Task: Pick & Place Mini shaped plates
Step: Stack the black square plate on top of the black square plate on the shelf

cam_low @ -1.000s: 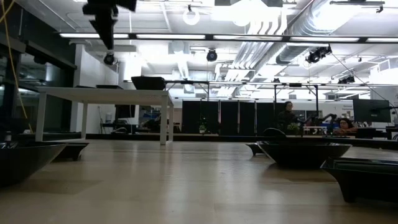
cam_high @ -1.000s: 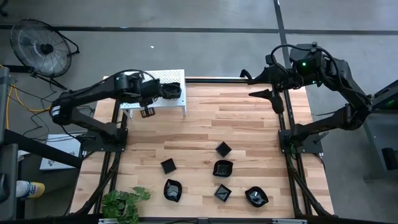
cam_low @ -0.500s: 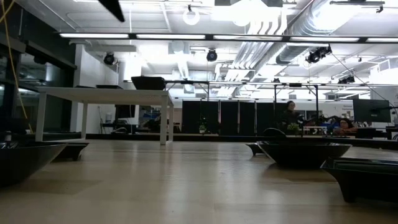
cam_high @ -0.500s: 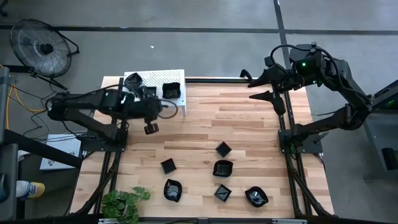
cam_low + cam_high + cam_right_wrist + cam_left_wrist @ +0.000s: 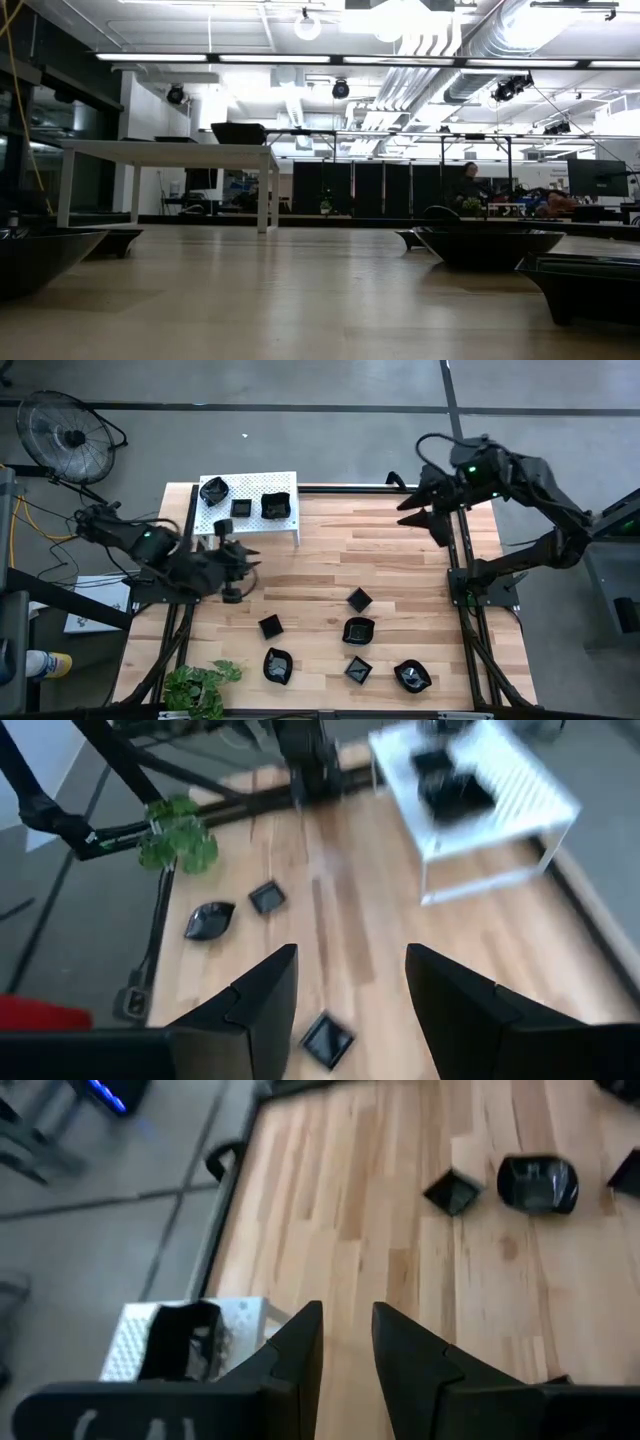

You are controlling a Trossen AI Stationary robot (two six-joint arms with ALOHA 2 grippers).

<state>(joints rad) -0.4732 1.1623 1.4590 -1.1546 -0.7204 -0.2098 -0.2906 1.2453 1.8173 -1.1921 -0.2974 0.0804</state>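
The left arm has swung away from the white shelf [image 5: 248, 500] since a moment ago and now reaches high over the near-left part of the tabletop [image 5: 380, 560], its left hand [image 5: 232, 570] hanging just in front of the shelf. Its fingers [image 5: 300, 1350] stand a narrow gap apart with nothing between them. Three mini shaped plates sit on the shelf: a wavy one [image 5: 212, 490] at the far left corner, a small square one [image 5: 240, 508] in the middle and a larger squarish one [image 5: 275, 506] to the right.

The right arm has shifted a little leftward at the far right edge of the tabletop; its right hand [image 5: 418, 510] is held up in the air, fingers [image 5: 262, 995] spread well apart and empty.

Six more black plates lie on the wood toward the near edge: a small square [image 5: 359, 600] farthest in, another square [image 5: 270, 626] to its left, a rounded dish [image 5: 358, 631], a wavy dish [image 5: 277, 666], a diamond-set square [image 5: 358, 670] and a leaf-like dish [image 5: 412, 676]. A green plant [image 5: 200, 685] sits at the near-left corner, and a floor fan [image 5: 62, 435] stands beyond the table on the left.
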